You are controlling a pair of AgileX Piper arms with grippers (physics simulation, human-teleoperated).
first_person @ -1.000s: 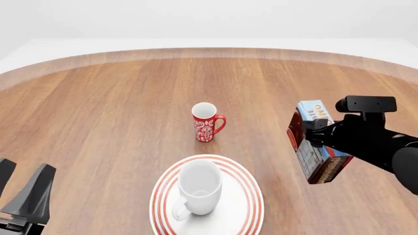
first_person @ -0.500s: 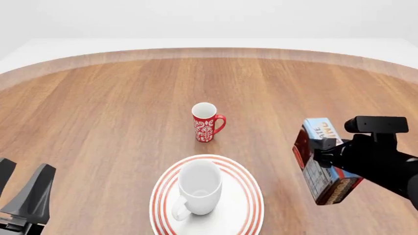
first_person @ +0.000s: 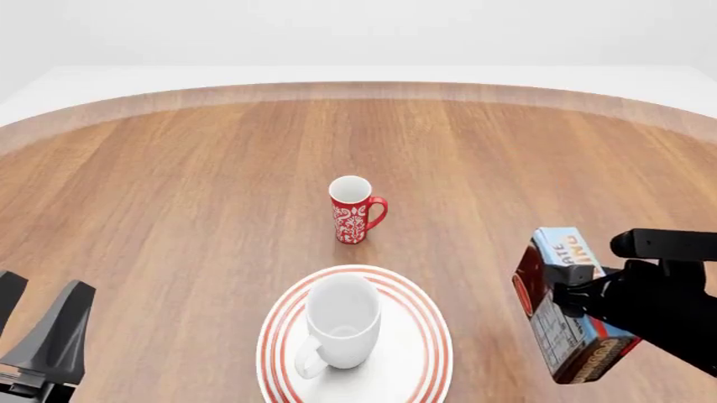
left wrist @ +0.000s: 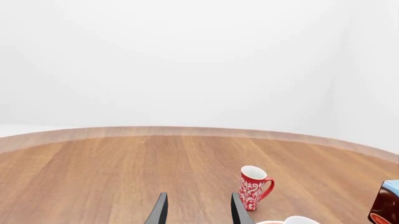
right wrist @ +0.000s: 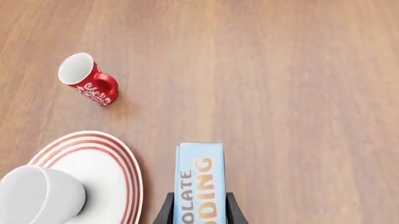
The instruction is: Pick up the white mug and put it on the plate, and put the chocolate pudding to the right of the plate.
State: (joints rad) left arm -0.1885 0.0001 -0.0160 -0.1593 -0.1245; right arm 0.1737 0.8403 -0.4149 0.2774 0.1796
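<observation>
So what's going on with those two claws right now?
Left gripper open, idle. Right gripper shut on chocolate pudding, right of plate. White mug on plate. Nothing blocking.

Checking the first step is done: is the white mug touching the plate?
Touching. The front view shows the white mug standing upright on the plate, its base on the white middle inside the red rings.

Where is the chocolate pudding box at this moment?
In the front view, the chocolate pudding is held in the right gripper, to the right of the plate that carries the white mug.
</observation>
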